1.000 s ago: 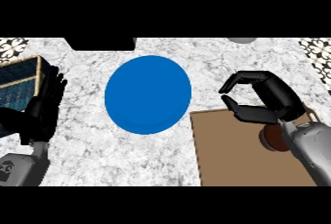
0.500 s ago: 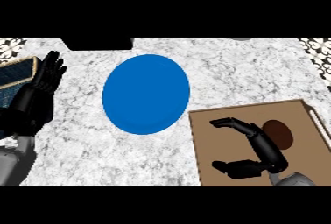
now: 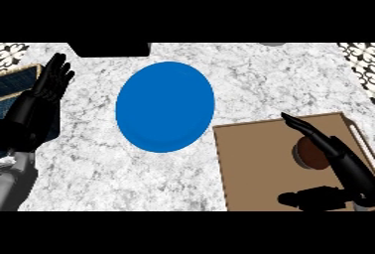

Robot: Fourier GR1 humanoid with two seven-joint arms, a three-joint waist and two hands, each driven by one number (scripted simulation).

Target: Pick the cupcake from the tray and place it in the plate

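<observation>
- One view only, from the head, looked steeply down on a white-and-grey marbled desk (image 3: 271,84).
- On that desk lay a round, flat blue plate (image 3: 165,106), left of centre and bare of anything.
- Just beside the plate's lower right edge sat a flat brown rectangular tray (image 3: 256,168), running off the view's lower right.
- On the tray's right part stood a small dark-brown round cupcake (image 3: 309,154), partly hidden by the robot's own fingers; it was well apart from the plate.
- The black right hand (image 3: 333,166) hung over the tray with its fingers (image 3: 307,130) stretched straight across the cupcake's upper right side and its thumb (image 3: 315,198) lying separately below it; the hand was spread wide and held nothing.
- Whether the fingers touched the cupcake could not be told.
- The black left hand (image 3: 45,92) showed at the view's left edge, fingers straight and pointing up, resting and holding nothing, next to a dark blue object (image 3: 16,84) cut off by the edge.
- A dark box (image 3: 110,48) sat at the desk's far edge.
- By my judgement the step in hand was the approach to the grasp: the cupcake lay between fingers and thumb but was not yet gripped.
- The next move would call for closing fingers and thumb round the cupcake, lifting it off the tray, then carrying it left to the plate.
</observation>
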